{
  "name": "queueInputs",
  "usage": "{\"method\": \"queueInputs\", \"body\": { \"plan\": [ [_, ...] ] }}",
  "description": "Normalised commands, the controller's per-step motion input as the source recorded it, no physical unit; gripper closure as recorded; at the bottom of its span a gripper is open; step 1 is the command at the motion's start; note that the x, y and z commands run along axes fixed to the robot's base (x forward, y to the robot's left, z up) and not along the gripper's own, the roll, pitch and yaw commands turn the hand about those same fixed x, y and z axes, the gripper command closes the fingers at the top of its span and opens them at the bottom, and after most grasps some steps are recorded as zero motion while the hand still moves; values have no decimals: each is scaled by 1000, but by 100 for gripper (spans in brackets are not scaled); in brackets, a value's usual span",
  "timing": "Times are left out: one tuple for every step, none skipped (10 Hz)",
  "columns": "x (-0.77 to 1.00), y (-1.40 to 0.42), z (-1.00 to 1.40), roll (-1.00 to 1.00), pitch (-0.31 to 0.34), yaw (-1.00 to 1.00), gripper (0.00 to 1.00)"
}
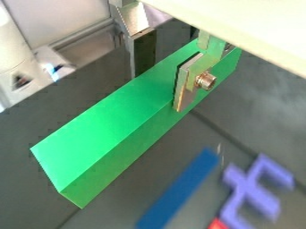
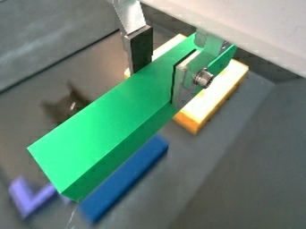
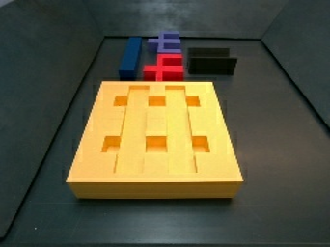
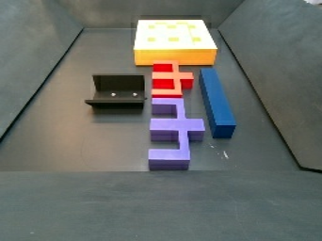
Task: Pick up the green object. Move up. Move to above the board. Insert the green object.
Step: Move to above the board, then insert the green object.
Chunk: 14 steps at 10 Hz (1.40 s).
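Note:
In both wrist views my gripper (image 1: 165, 67) (image 2: 162, 67) is shut on the green object (image 1: 120, 134) (image 2: 107, 134), a long plain green bar. One dark pad and one silver plate press on its two long sides near one end. The bar hangs in the air, well above the floor. In a wrist view one end of the yellow-orange board (image 2: 216, 97) shows below the gripper. Both side views show the whole board (image 3: 161, 135) (image 4: 176, 38) lying flat with its square holes. Neither side view shows the gripper or the green bar.
A long blue bar (image 1: 185, 192) (image 2: 125, 179) (image 3: 130, 56) (image 4: 217, 99) lies on the floor below the green bar. Beside it are a purple cross piece (image 1: 253, 188) (image 4: 176, 132), a red piece (image 3: 164, 68) (image 4: 172, 78) and the dark fixture (image 3: 213, 63) (image 4: 116, 91). Dark walls surround the floor.

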Motion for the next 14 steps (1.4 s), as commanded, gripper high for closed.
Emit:
{"method": "queueInputs", "body": {
  "plan": [
    [756, -1400, 187, 112, 238, -75, 100],
    [794, -1400, 198, -26, 237, -45, 100],
    [786, -1400, 207, -18, 210, -23, 100],
    [786, -1400, 207, 34, 183, 6, 100],
    [820, -1400, 216, -14, 149, 3, 100],
    [846, -1400, 219, 13, 154, -1, 100],
    [884, -1400, 222, 26, 163, 8, 100],
    [385, -513, 91, 65, 179, 9, 100],
    [190, -210, 52, 61, 150, 9, 100],
    [0, 0, 0, 0, -10, 0, 100],
    [0, 0, -23, -16, -16, 0, 100],
    [0, 0, -26, -13, 0, 0, 100],
    [0, 0, -20, -11, -6, 0, 100],
    [0, -11, -20, 0, 0, 0, 100]
  ]
}}
